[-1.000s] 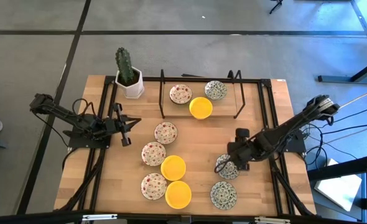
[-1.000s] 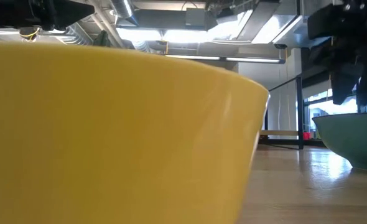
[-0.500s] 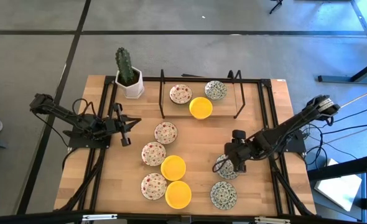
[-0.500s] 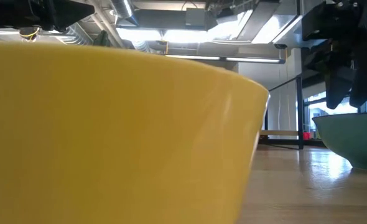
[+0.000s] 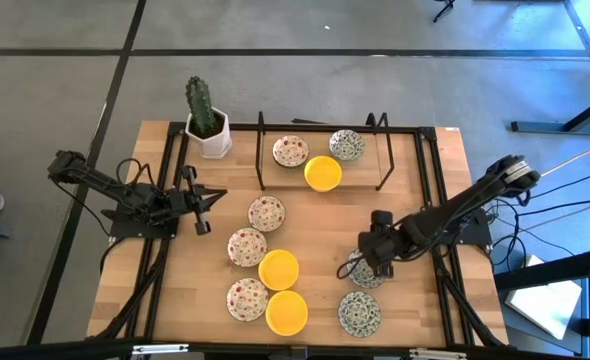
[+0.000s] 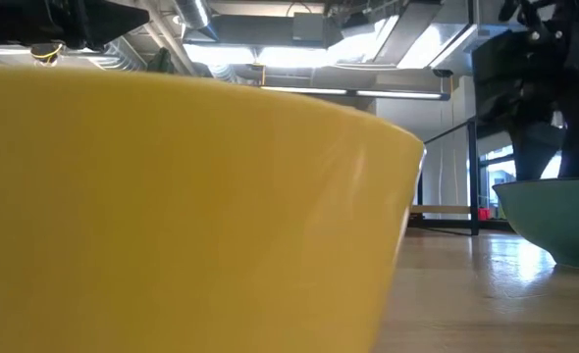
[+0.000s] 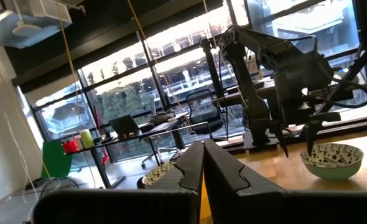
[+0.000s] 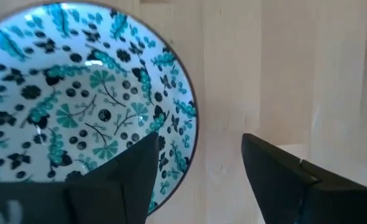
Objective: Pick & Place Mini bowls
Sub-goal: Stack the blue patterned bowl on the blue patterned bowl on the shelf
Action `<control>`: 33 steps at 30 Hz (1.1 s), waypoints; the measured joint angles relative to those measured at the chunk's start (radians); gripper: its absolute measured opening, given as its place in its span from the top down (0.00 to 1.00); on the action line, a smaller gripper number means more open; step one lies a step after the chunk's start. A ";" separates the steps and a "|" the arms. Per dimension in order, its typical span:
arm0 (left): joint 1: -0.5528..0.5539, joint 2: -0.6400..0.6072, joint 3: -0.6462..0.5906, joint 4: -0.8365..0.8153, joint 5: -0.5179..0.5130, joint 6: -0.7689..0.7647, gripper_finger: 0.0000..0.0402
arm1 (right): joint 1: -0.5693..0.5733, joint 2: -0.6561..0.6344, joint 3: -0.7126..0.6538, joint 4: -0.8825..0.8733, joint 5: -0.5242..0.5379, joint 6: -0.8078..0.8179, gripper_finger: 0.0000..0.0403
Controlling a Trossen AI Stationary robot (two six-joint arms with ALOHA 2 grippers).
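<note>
The right tool (image 8: 199,171), fingers spread apart, hangs directly over the green-patterned mini bowl (image 8: 84,99), one finger inside the bowl's rim (image 8: 193,118) and the other outside over bare bench (image 8: 270,68). That bowl sits on the bench just beside the second patterned bowl (image 5: 359,313), so the right arm is far nearer; the left tool (image 5: 203,203), fingers together, waits well apart from it.

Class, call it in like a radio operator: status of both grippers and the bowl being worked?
Right gripper open, straddling the green-patterned bowl's rim. Left gripper shut, idle at table's left. Nothing blocking.

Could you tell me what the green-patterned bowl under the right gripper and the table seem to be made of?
The green-patterned bowl looks like glazed ceramic: a glossy white inside with a printed teal and black leaf pattern, though melamine cannot be ruled out. The table looks like light wood with a smooth finish, showing plank seams and grain.
</note>
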 joint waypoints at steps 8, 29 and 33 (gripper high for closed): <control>0.000 0.000 0.000 0.000 0.000 -0.009 0.99 | 0.000 0.063 0.000 0.004 -0.003 0.018 0.43; 0.000 0.000 0.000 0.000 0.000 -0.012 0.99 | 0.000 0.074 0.000 0.006 -0.048 0.052 0.61; 0.000 0.000 0.000 0.000 0.000 -0.013 0.99 | -0.004 0.074 0.000 0.005 -0.061 0.055 0.75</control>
